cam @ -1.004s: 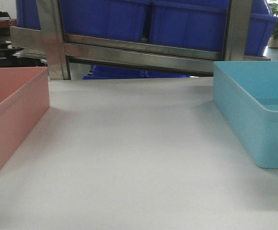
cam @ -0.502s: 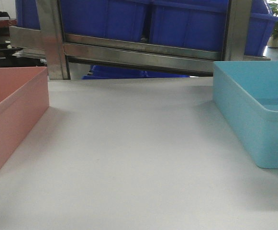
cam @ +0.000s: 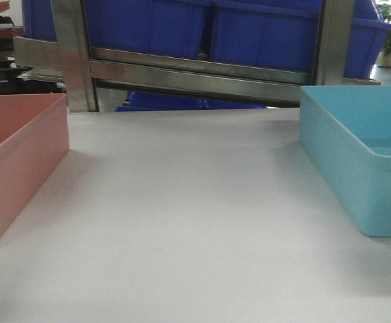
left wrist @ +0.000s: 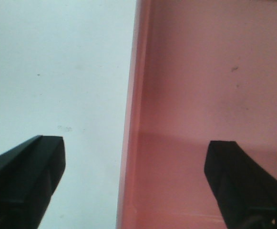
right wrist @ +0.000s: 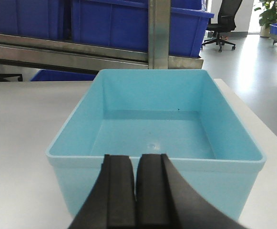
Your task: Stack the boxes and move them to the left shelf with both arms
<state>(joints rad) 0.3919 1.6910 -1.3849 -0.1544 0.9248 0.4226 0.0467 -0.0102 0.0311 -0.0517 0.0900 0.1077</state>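
In my left wrist view, my left gripper (left wrist: 136, 148) stands wide apart and has hold of nothing. One black finger (left wrist: 28, 176) sits at the lower left of the frame over the white tabletop (left wrist: 57, 71). The other is at the lower right, over the inside of the pink box (left wrist: 210, 86). The box's side wall runs up the middle of the frame between my two fingers; whether either one touches it I cannot tell.

In my right wrist view, my right gripper (right wrist: 137, 160) is at the bottom centre with its two fingers pressed together and nothing between them. Just past them is the near wall of the blue box (right wrist: 152, 129), which stands upright on the table, open side up and with nothing in it but a tiny dark speck.

In the front view, the pink box (cam: 20, 155) is at the left edge and the blue box (cam: 363, 161) at the right edge, well apart, with bare tabletop (cam: 182, 202) between them. Neither box is stacked on the other.

Beyond the far edge of the table, across the upper part of the frame, runs the brushed steel front rail of the rack (cam: 195, 74), carried by two upright posts. Large dark blue bins (cam: 249, 33) sit on it along the top of the frame. Farthest off, in the upper right of the right wrist view, stand an office chair (right wrist: 221, 21) and a green plant (right wrist: 267, 12).
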